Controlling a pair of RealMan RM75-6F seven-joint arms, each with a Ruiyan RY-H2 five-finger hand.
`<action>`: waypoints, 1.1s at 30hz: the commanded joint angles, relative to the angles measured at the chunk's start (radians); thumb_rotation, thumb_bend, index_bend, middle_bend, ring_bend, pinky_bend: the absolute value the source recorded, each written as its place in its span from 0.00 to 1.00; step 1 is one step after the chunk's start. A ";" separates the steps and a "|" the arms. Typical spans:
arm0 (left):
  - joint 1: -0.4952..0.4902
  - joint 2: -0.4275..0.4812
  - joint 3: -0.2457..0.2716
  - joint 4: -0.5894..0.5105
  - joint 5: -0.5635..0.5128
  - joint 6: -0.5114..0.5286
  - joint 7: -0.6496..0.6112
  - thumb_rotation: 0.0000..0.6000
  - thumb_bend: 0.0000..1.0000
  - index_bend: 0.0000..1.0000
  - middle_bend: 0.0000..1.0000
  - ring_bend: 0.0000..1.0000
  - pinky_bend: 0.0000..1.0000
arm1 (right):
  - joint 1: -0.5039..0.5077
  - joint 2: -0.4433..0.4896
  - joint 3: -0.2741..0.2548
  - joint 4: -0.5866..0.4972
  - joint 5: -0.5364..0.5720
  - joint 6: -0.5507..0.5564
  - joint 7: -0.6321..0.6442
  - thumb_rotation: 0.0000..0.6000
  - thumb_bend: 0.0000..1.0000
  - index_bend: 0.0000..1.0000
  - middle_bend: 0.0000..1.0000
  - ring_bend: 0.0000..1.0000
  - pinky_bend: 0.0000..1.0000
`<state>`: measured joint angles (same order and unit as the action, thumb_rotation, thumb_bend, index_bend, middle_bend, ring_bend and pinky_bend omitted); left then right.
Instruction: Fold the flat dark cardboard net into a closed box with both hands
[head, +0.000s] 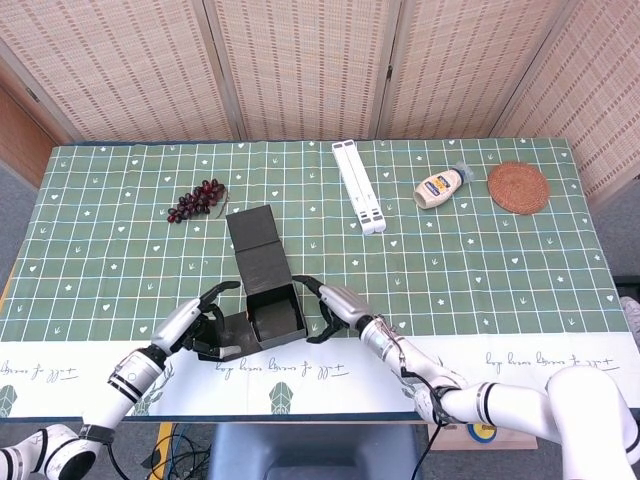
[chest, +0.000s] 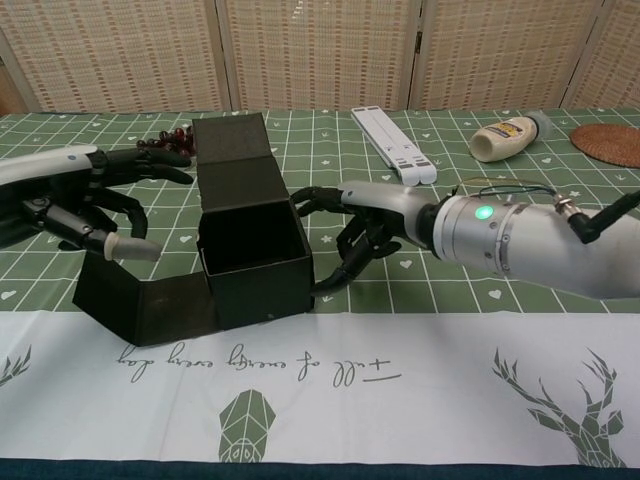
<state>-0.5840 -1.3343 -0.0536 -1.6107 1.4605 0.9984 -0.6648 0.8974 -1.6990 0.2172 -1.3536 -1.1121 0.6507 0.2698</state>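
Both robot hands, left (chest: 85, 200) and right (chest: 345, 235), were spread and released, flanking the half-folded dark cardboard box (chest: 255, 255).

The desk (head: 520, 270), under a green grid-patterned cloth, carries the half-folded dark cardboard box (head: 265, 285) near its front edge, dark grapes (head: 196, 200) behind it, a white folded stand (head: 359, 186), what looks like a mayonnaise bottle (head: 440, 186), and a round woven coaster (head: 518, 187).
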 joint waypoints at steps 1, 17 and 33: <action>0.002 0.001 0.001 0.002 0.003 0.002 -0.004 1.00 0.11 0.10 0.12 0.53 0.90 | 0.007 -0.015 0.009 0.006 0.016 -0.011 -0.006 1.00 0.00 0.00 0.04 0.72 1.00; 0.032 0.007 -0.011 0.015 0.006 0.058 -0.039 1.00 0.11 0.11 0.12 0.54 0.90 | 0.011 -0.164 0.052 0.104 0.078 0.040 -0.037 1.00 0.05 0.00 0.21 0.73 1.00; 0.119 -0.022 -0.117 0.070 -0.074 0.281 0.116 1.00 0.11 0.16 0.12 0.54 0.90 | -0.118 -0.080 0.153 -0.004 0.101 0.125 0.125 1.00 0.30 0.21 0.37 0.75 1.00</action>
<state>-0.4816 -1.3406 -0.1473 -1.5586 1.4004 1.2417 -0.5796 0.8036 -1.8027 0.3533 -1.3316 -1.0086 0.7646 0.3629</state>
